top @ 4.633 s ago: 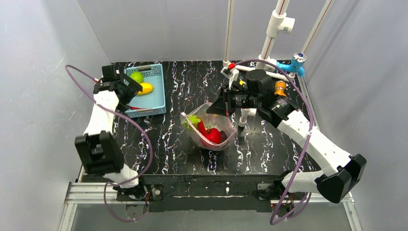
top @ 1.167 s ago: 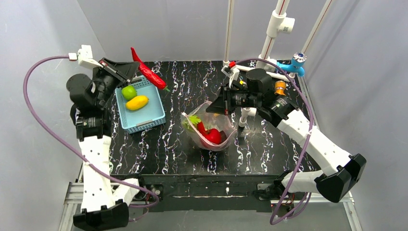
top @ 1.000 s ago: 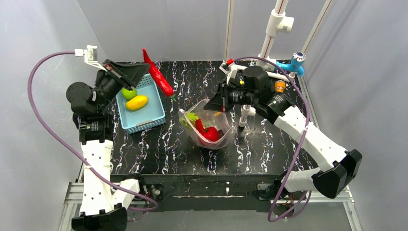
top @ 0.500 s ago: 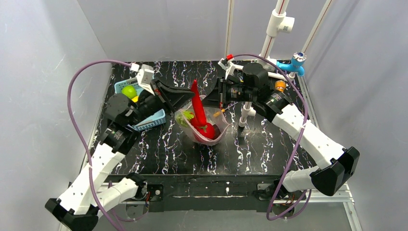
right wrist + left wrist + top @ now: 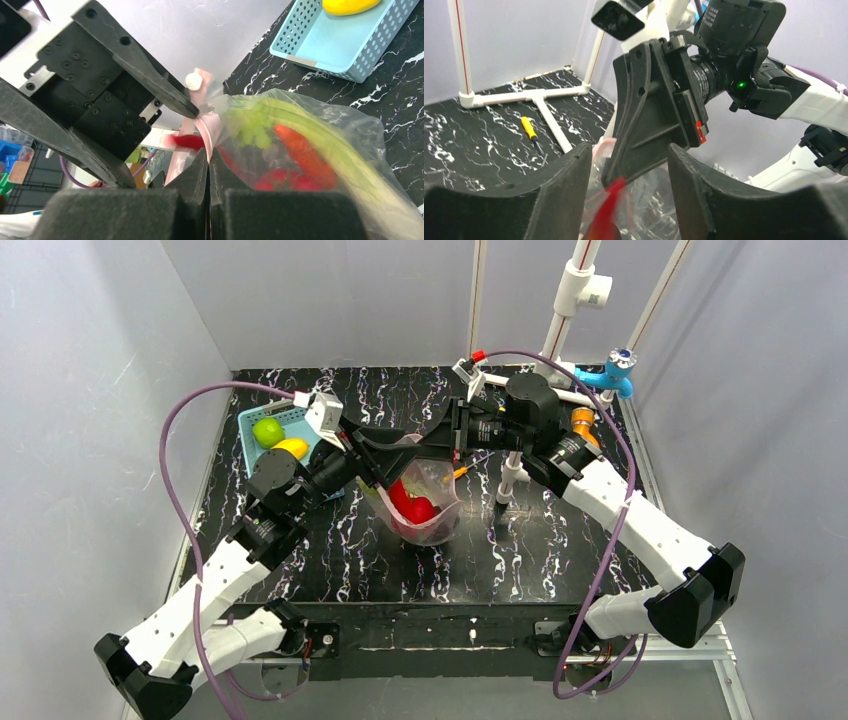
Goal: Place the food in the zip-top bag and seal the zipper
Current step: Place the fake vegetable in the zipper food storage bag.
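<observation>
Where grey walls (image 5: 90, 360) rise, a black-marbled table (image 5: 340, 560) sits.

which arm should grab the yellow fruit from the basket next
Left. The left gripper is open over the bag; the basket with the yellow fruit lies on the left. The right gripper is shut on the bag's rim, holding it open.

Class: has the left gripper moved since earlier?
Yes: the left gripper swung right, from the blue basket to the zip-top bag, nearer the white pipe.
</observation>
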